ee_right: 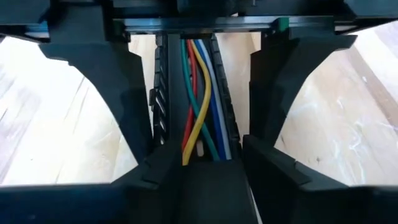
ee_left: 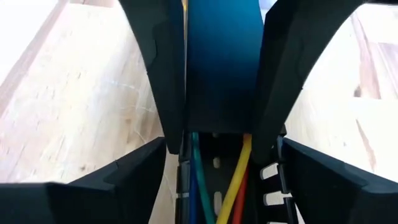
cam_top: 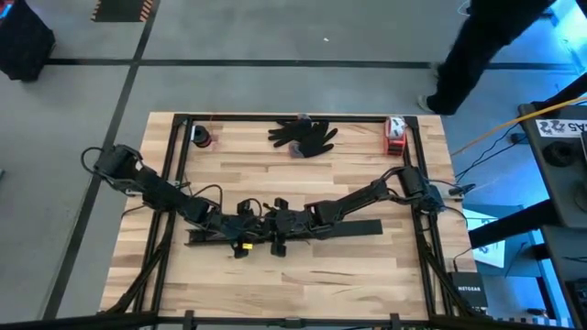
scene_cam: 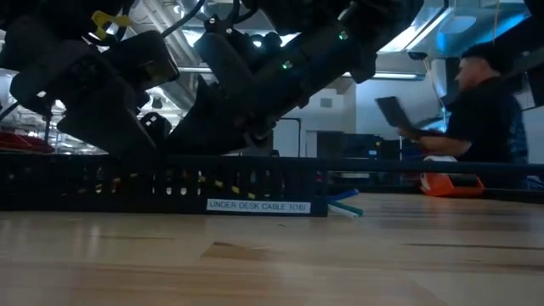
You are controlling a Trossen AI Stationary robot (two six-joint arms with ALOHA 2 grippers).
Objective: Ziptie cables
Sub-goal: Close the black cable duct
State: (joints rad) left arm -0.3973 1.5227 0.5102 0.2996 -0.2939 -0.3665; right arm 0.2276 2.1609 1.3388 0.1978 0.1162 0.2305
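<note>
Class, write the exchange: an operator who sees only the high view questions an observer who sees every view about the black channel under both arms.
Operator: The left tool and right tool meet over the long black slotted plastic channel. What is inside it?
Observer: The right wrist view shows thin coloured wires, yellow, red, green, blue and white, lying along it.
Operator: Any marking on it?
Observer: The low view shows a white label on its side, starting UNDER DESK CABLE; wire ends poke out past it.
</note>
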